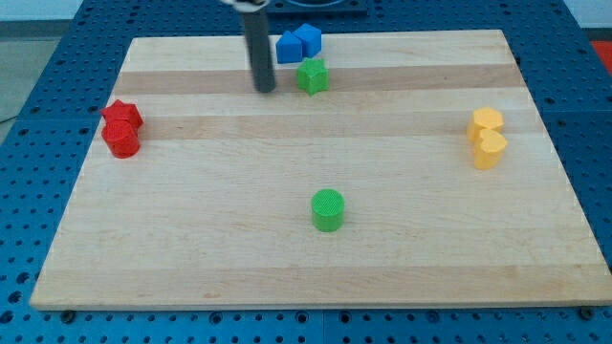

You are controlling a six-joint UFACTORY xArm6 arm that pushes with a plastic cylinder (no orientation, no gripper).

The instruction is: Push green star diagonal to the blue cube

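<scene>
The green star [312, 75] sits near the view's top, just below two blue blocks. The blue cube [308, 39] is at the top edge of the wooden board [287, 258], with another blue block [288, 47] touching its left side. My tip [265, 90] is on the board left of the green star, a small gap apart, and below-left of the blue blocks.
A green cylinder [327, 209] stands at the lower middle. Two red blocks [121, 128] touch each other at the view's left. Two yellow blocks [488, 137] touch each other at the view's right. The board lies on a blue perforated table.
</scene>
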